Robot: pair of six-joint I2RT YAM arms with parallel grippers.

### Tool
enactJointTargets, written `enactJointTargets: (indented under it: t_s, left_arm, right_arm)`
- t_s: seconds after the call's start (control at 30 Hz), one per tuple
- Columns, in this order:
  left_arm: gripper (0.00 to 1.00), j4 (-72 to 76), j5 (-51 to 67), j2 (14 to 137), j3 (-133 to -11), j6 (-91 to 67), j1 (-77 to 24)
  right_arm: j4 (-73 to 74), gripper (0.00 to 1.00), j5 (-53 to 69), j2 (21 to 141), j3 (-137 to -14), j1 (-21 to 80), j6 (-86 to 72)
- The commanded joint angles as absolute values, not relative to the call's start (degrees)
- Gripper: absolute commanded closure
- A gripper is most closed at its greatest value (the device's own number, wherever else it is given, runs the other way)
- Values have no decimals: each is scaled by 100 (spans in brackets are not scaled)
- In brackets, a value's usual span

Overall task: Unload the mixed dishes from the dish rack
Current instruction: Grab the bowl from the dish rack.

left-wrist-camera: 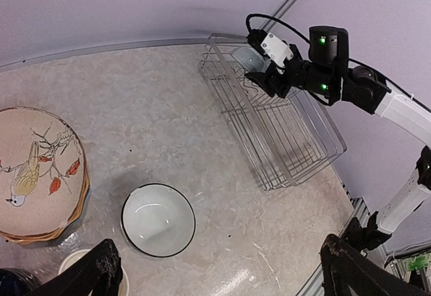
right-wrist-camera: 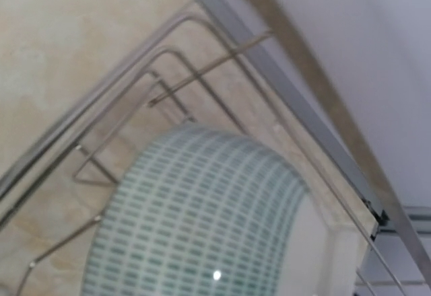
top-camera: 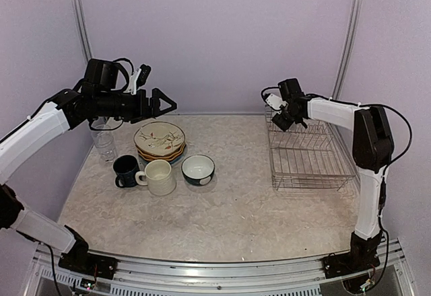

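The silver wire dish rack (top-camera: pixel 306 153) stands at the right and also shows in the left wrist view (left-wrist-camera: pixel 283 131). A teal-patterned bowl (right-wrist-camera: pixel 202 222) lies on its side in the rack's far left corner (left-wrist-camera: pixel 244 55). My right gripper (top-camera: pixel 283 118) holds that bowl; its fingers do not show in its own view. On the left stand the stacked plates (top-camera: pixel 159 140), a dark blue mug (top-camera: pixel 125 170), a cream mug (top-camera: pixel 158 177), a teal bowl with pale inside (top-camera: pixel 198 169) and a clear tumbler (top-camera: pixel 104 141). My left gripper (top-camera: pixel 161 101) is open and empty, raised above the plates.
The back wall runs close behind the rack and the plates. Bare marble tabletop (top-camera: pixel 236 222) lies between the dishes and the rack and toward the front edge. The rack's wires (right-wrist-camera: pixel 135 107) surround the patterned bowl closely.
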State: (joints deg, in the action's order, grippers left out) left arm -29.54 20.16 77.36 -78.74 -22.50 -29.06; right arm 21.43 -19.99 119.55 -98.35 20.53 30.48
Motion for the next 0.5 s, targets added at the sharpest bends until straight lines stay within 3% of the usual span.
enactJointTargets:
  t_s: [0.0,0.47]
  left_arm:
    - [1,-2867,2063,7639,-7855,-2240,-2850]
    - [1,-2844,2156,7689,-7855,-2285,-2850]
  right_arm:
    - [1535,100,-2330,11514,-9649,2072,2273]
    - [634,100,-1703,10473,-8751,1975,-480]
